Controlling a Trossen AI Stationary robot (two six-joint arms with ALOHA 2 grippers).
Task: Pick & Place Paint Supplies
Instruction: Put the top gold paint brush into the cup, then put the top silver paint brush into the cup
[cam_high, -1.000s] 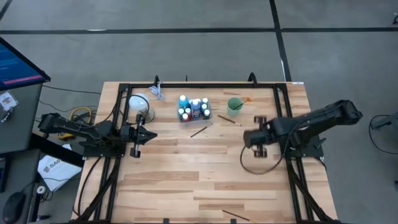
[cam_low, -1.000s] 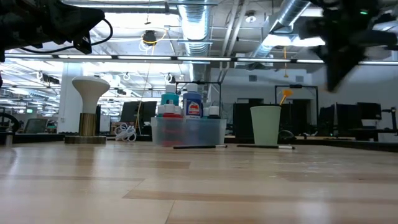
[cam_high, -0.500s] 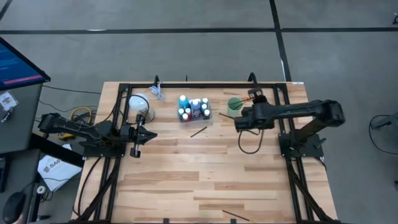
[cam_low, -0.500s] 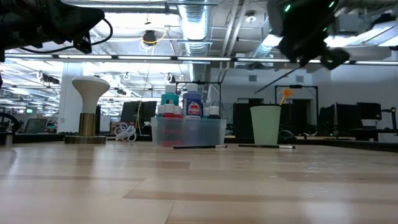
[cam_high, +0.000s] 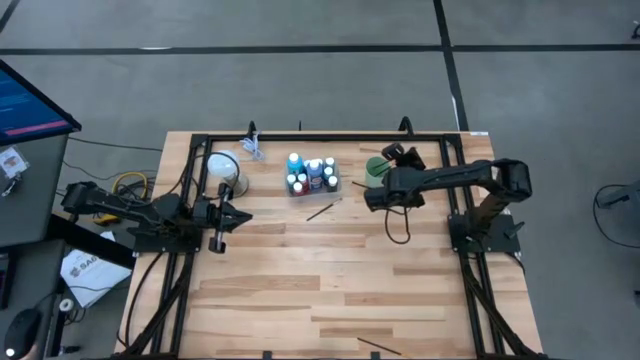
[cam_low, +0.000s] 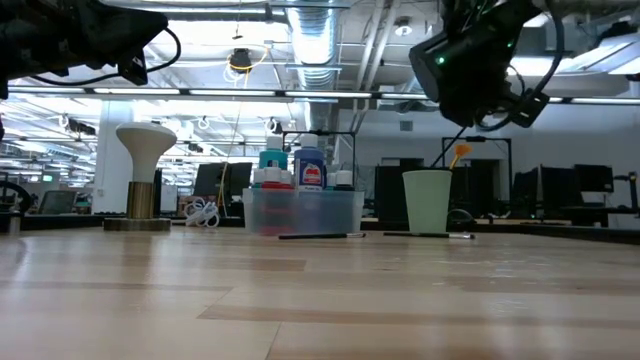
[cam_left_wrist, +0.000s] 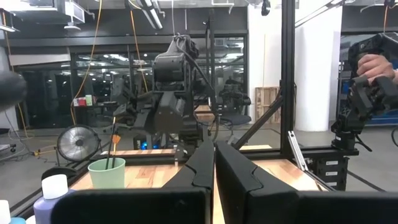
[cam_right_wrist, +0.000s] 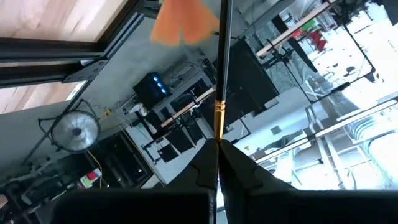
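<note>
The right gripper (cam_high: 372, 197) hangs just right of centre in the high view, beside the green cup (cam_high: 377, 168), its jaws pinching a thin dark-handled brush (cam_right_wrist: 218, 93) — the blurred orange patch (cam_right_wrist: 181, 22) by it is probably another brush's tip. The paint bottles (cam_high: 310, 174) stand in the clear tray (cam_low: 303, 212) at upper centre, with one brush (cam_high: 319, 211) lying on the table (cam_high: 320, 290) below it. A white lamp (cam_high: 224, 166) stands left of the tray. The left gripper (cam_high: 238, 215) waits at mid-left, jaws pressed together — empty.
</note>
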